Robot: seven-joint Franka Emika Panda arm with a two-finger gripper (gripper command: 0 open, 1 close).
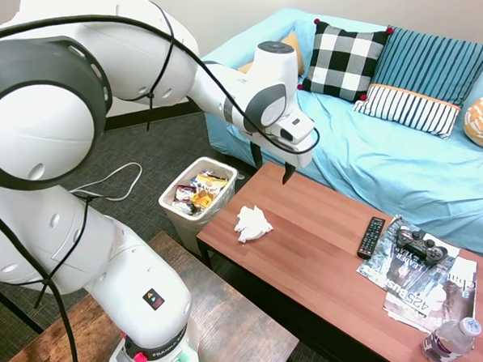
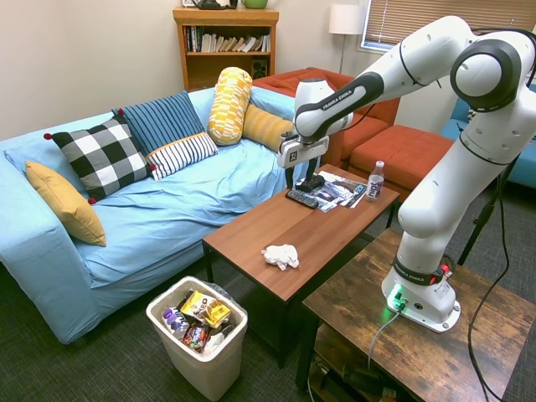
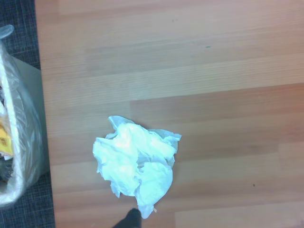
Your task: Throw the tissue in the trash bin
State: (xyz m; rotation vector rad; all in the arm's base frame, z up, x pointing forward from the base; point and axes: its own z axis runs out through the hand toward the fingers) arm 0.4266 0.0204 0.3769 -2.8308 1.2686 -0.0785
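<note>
A crumpled white tissue (image 1: 252, 223) (image 2: 281, 255) (image 3: 136, 164) lies on the brown wooden coffee table (image 1: 326, 258) (image 2: 310, 230) near its end by the bin. The off-white trash bin (image 1: 175, 207) (image 2: 201, 365) (image 3: 21, 156) stands on the carpet just beyond that table end, lined with plastic and holding colourful wrappers. My gripper (image 1: 271, 163) (image 2: 301, 178) hangs well above the table, up and behind the tissue, fingers pointing down, open and empty.
A remote (image 1: 371, 237) (image 2: 302, 198), a game controller (image 1: 420, 245) on magazines (image 1: 425, 281) (image 2: 339, 190) and a water bottle (image 1: 450, 340) (image 2: 376, 181) occupy the table's other end. A blue sofa (image 1: 386, 157) (image 2: 159, 209) with cushions runs along the table. A second wooden table (image 2: 419, 335) bears the arm.
</note>
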